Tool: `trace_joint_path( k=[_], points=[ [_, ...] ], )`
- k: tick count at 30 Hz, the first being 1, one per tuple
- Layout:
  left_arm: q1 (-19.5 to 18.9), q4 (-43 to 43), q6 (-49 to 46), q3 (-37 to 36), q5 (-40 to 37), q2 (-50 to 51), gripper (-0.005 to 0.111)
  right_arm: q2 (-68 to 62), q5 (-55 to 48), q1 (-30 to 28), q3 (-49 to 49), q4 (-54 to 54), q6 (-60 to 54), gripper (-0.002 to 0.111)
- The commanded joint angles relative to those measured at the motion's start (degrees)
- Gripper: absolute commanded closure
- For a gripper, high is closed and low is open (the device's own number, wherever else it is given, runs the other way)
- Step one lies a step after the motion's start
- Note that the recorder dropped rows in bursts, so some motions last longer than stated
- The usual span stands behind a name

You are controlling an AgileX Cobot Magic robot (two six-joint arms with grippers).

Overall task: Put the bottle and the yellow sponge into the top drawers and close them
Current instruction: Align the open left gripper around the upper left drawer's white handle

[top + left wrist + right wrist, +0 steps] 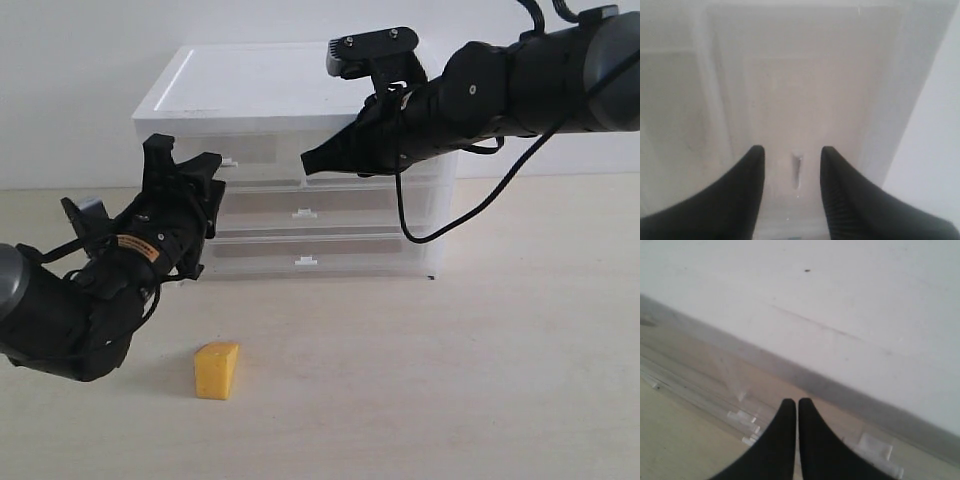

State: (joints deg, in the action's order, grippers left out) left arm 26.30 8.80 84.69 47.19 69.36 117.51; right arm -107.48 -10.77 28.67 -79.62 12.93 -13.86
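1. The sponge point(217, 370) stands on end on the table point(450, 380), closest to us. It lies below and in front of the left gripper point(183, 155), well apart from it and farther from the right one, so we judge the left arm nearer.
2. The left gripper is partly open and holds nothing. From its wrist, a drawer tab point(797, 170) shows between its jaws; we cannot tell if they touch it.
3. The right gripper point(310, 160) is closed and empty, its tip at the top drawers point(262, 150), which look pushed in.
4. We see the bottle nowhere.
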Motion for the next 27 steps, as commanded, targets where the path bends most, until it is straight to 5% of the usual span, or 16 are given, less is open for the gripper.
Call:
trace_joint_path(
  k=[1,27],
  points=[
    [0.4,-0.56,-0.25,1.02,0.6,-0.02,0.071,-0.07,0.86,-0.19,-0.5,-0.22,-0.7,0.108],
    [1.28,2.19,-1.1,3.85,0.6,0.54,0.072,-0.07,0.59,-0.19,-0.5,-0.22,-1.26,0.108]
  ],
)
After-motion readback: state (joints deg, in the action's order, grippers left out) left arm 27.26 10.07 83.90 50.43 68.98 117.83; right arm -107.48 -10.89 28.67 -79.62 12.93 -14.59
